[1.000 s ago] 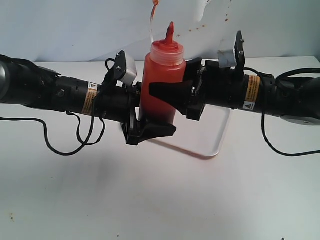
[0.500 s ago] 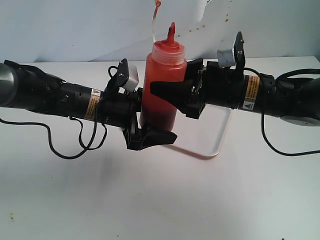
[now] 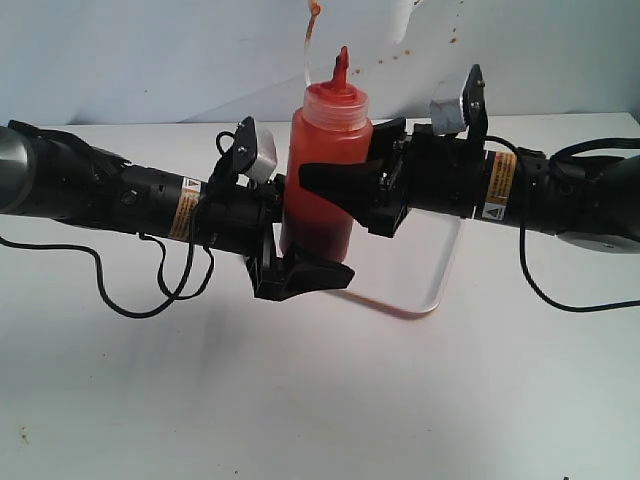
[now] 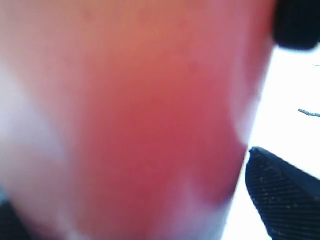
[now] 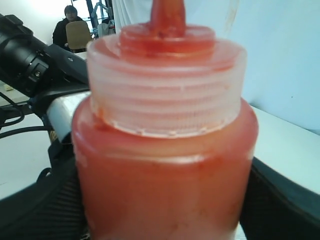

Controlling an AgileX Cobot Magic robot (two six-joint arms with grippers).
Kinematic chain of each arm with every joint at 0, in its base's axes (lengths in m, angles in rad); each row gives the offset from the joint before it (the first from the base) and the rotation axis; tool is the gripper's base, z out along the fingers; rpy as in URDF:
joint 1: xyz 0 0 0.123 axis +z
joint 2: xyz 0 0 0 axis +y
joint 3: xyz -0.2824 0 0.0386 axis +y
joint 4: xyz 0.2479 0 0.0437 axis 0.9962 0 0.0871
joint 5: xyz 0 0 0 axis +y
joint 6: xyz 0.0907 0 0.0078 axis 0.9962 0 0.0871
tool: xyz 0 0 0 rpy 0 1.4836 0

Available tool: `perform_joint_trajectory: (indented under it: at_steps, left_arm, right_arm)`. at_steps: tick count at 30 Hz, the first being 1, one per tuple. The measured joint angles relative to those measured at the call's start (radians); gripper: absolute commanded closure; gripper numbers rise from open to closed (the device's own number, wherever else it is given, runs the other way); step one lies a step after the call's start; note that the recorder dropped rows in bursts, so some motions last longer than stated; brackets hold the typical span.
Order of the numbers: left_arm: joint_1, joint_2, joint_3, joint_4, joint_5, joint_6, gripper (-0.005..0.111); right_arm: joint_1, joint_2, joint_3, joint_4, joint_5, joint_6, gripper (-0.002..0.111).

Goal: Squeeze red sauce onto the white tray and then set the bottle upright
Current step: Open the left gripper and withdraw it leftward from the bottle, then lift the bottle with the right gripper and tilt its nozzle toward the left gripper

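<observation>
Bottle [image 3: 328,140] upright, clamped by right gripper [image 3: 315,180]; left gripper [image 3: 320,258] at its base, hold unclear. Risk: toppling if released unseated.

From where I stand, everything rests on a broad matte white tabletop [image 3: 320,400] that runs to the far edge, where a plain pale blue-grey wall panel [image 3: 150,60] rises behind it. Small reddish-brown splatter marks [image 3: 400,52] dot that wall high up, right of centre, and a few tiny brown specks [image 3: 20,432] sit on the near left of the table. The light is soft and even, leaving only a faint grey shadow [image 3: 250,340] on the surface. Far off to the left, a person in dark clothes [image 5: 67,17] sits by a tan chair [image 5: 77,35] in a brighter part of the room.
</observation>
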Motion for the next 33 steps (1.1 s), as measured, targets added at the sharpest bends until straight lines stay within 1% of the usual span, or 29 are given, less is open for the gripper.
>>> perform_joint_trajectory:
  at_steps: [1, 6, 9, 11, 15, 17, 19, 25, 28, 31, 33]
  left_arm:
    - [0.0, 0.0, 0.0, 0.0, 0.0, 0.002, 0.002]
    - [0.0, 0.0, 0.0, 0.017, 0.0, 0.022, 0.002]
    - [0.014, 0.0, 0.0, 0.055, -0.005, 0.023, 0.002]
    - [0.039, 0.0, -0.002, 0.093, -0.024, 0.023, 0.002]
    - [0.108, -0.007, -0.002, 0.135, -0.119, 0.021, 0.002]
    - [0.151, -0.01, -0.002, 0.145, -0.197, 0.021, 0.002]
    - [0.186, -0.017, -0.002, 0.151, -0.231, 0.021, 0.002]
    - [0.319, -0.024, -0.002, 0.156, -0.25, 0.021, 0.002]
    - [0.376, -0.024, -0.002, 0.113, -0.25, 0.021, 0.002]
    - [0.422, -0.024, -0.002, 0.078, -0.25, 0.021, 0.002]
    - [0.44, -0.024, -0.002, 0.069, -0.25, 0.021, 0.002]
  right_arm:
    - [0.0, 0.0, 0.0, 0.003, 0.005, 0.0, 0.108]
    - [0.0, 0.0, 0.0, 0.009, 0.013, 0.0, 0.108]
    - [0.0, 0.0, 0.0, 0.011, 0.015, 0.0, 0.108]
    - [0.0, 0.0, 0.0, 0.015, 0.026, 0.0, 0.108]
    - [0.0, 0.0, 0.0, 0.018, 0.047, 0.002, 0.108]
    - [0.0, 0.0, 0.0, 0.026, 0.062, 0.002, 0.108]
    - [0.0, 0.0, 0.0, 0.035, 0.077, 0.002, 0.108]
    - [0.006, 0.0, 0.0, 0.045, 0.086, 0.002, 0.108]
    - [0.019, 0.0, 0.0, 0.045, 0.091, -0.004, 0.108]
    - [0.039, 0.0, 0.0, 0.045, 0.112, -0.033, 0.108]
    - [0.056, 0.0, 0.0, 0.043, 0.144, -0.05, 0.108]
